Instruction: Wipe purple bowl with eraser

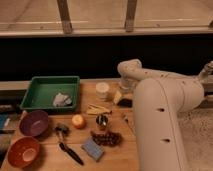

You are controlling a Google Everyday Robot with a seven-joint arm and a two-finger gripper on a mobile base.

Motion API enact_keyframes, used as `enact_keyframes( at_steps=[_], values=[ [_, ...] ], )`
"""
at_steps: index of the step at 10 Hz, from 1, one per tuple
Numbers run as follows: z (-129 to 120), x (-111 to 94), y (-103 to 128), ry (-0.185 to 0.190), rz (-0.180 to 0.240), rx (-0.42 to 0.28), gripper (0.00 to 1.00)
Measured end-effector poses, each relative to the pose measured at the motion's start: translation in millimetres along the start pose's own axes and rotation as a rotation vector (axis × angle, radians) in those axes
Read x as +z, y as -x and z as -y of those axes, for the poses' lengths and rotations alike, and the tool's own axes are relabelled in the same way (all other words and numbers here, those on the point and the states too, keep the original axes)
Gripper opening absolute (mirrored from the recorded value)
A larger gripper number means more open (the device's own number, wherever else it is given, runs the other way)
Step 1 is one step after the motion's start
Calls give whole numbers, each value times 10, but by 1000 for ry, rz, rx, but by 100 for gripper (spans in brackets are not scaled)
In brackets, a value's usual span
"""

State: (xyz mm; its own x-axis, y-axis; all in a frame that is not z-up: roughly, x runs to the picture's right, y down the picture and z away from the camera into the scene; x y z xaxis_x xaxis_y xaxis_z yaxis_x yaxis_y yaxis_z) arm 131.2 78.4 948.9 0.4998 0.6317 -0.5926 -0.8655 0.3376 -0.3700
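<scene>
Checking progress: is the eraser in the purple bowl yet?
No, the eraser lies on the table by the gripper, far from the purple bowl.

Wooden table (117, 157), dark wall (75, 57) behind, metal-posted window (95, 15) above, speckled floor (199, 142), dim warm light

White-shelled robot: the arm (160, 115) is a thick, smooth off-white tube with rounded joints and two small dark spots along its side. Its greyer gripper (125, 89) hangs over the wooden table's (112, 157) far right part.
</scene>
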Motion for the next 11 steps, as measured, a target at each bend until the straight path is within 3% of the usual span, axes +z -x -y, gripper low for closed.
enact_keyframes(
  at_steps=[3,8,11],
  values=[
    [48,152,-89,41,-25,30,79],
    [-29,68,-236,42,23,27,32],
    [-57,10,-294,49,30,27,2]
  ],
)
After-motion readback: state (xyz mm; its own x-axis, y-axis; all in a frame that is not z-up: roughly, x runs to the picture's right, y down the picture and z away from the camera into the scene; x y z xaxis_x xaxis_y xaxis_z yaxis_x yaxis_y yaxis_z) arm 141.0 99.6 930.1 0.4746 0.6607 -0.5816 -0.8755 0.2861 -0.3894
